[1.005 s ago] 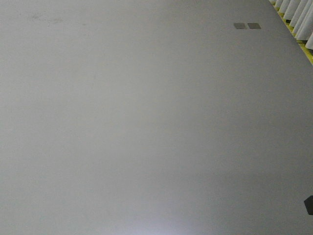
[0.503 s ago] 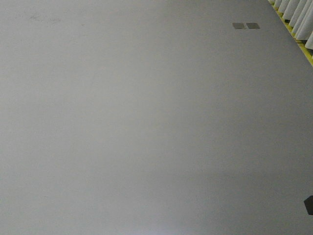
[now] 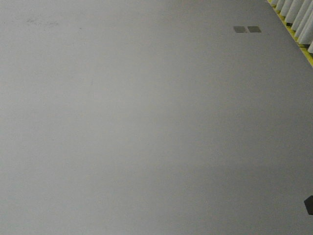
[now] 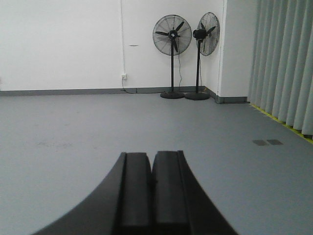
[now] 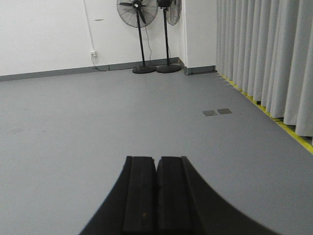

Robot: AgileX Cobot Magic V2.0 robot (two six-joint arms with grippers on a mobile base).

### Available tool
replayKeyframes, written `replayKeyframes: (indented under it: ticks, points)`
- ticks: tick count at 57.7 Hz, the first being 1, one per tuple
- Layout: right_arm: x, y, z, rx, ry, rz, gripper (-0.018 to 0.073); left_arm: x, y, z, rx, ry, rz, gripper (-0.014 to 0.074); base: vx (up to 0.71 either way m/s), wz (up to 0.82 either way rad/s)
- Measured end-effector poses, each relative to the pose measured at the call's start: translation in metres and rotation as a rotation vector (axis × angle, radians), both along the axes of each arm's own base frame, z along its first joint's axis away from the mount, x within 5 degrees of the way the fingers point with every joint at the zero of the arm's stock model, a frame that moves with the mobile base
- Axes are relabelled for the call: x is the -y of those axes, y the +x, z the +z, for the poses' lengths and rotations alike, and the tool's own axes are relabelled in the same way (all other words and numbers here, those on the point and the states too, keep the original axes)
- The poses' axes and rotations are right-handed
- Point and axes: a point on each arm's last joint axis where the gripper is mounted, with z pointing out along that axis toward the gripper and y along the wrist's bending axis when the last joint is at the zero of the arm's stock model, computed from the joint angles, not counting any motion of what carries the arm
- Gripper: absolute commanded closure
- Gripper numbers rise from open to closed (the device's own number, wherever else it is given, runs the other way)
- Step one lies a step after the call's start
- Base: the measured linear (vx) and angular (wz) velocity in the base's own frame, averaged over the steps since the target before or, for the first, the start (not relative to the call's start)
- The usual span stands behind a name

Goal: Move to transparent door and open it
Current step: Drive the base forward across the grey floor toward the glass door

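Transit entry: black left gripper [image 4: 152, 169] and black right gripper [image 5: 157, 171], jaws pressed together on nothing, apparently tucked for driving over the plain grey floor [image 3: 146, 122]; transparent door absent from every view, not yet reached.

2 fans [image 4: 172, 35] stand side by side on the floor [image 3: 146, 122] against the far wall [image 4: 63, 44], near its right corner. A curtain [image 4: 286, 63] runs along the right side. 2 plates [image 5: 209, 113] sit side by side in the floor near the curtain, in front of the fans.
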Motion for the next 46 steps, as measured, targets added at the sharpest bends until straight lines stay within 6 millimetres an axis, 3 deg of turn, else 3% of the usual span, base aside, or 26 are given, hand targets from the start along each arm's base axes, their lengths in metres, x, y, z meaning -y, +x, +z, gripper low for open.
replayKeyframes:
  ticks: [46]
  points:
    - [0.0000,0.0000,0.0000,0.000,0.000,0.000,0.0565,0.0000,0.0000,0.0000,0.000,0.000,0.000,0.0602,0.32,0.02]
